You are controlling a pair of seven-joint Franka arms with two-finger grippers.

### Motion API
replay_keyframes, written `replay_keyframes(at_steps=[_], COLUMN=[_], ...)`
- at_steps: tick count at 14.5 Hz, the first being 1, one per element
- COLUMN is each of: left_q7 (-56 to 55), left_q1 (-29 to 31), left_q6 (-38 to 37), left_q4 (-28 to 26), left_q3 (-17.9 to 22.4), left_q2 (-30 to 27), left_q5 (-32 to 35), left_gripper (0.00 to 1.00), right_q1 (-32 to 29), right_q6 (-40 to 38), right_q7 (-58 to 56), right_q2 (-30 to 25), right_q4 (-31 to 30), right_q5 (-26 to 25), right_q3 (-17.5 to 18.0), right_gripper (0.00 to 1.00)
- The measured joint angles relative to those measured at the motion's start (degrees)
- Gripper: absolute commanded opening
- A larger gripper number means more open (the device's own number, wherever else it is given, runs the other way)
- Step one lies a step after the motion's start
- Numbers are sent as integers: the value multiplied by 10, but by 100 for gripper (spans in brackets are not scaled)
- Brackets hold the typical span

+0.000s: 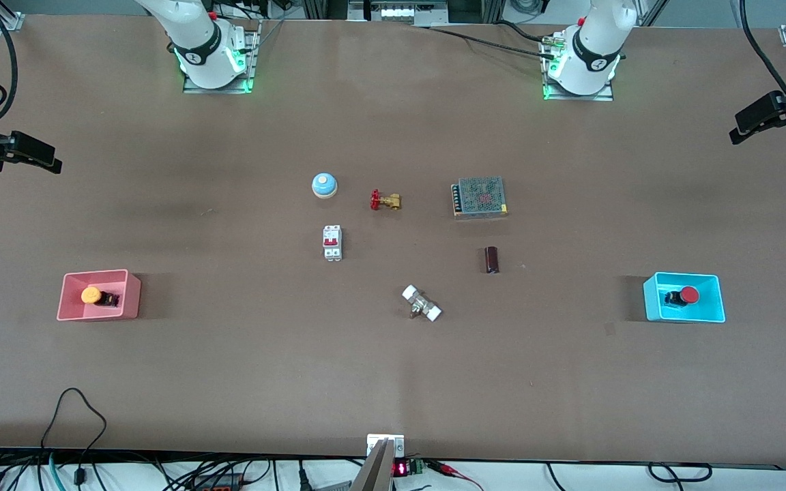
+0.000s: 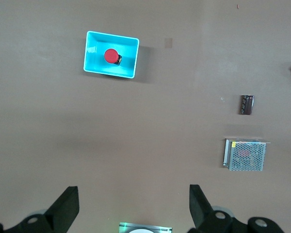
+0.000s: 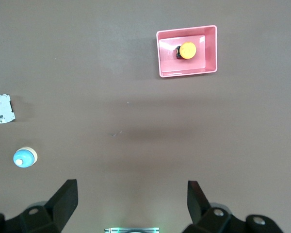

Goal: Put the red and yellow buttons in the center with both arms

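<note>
The yellow button (image 1: 91, 294) lies in the pink bin (image 1: 132, 300) toward the right arm's end of the table; the right wrist view shows the button (image 3: 187, 50) and bin (image 3: 208, 48) too. The red button (image 1: 688, 294) lies in the cyan bin (image 1: 652, 300) toward the left arm's end, also in the left wrist view (image 2: 111, 55). The center (image 1: 406, 252) of the brown tabletop holds several objects. My left gripper (image 2: 134, 189) and right gripper (image 3: 131, 184) are open and empty, high over the table by their own bases. Both grippers show at the edges of the front view.
Around the middle lie a blue bell (image 1: 324, 185), a brass valve with a red handle (image 1: 385, 200), a white breaker (image 1: 332, 242), a mesh-covered power supply (image 1: 479, 197), a dark cylinder (image 1: 492, 260) and a white-ended fitting (image 1: 421, 303).
</note>
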Motion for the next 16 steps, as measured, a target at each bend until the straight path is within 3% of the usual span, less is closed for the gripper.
replay_keyframes(at_steps=[9, 13, 16], left_q7=[0, 0, 0], left_q1=[0, 0, 1], left_q6=[0, 5, 78], left_q4=[0, -1, -18], left_q3=[0, 0, 0], left_q2=[0, 1, 38], left_q5=[0, 0, 0], left_gripper=[100, 100, 100], right_q1=[-3, -16, -24], right_q6=[10, 105, 176], right_q7=[0, 0, 0], right_q2=[14, 95, 165], right_q4=[-10, -21, -22], right_q5=[-5, -12, -21], right_q3=[0, 0, 0], right_gripper=[100, 100, 100])
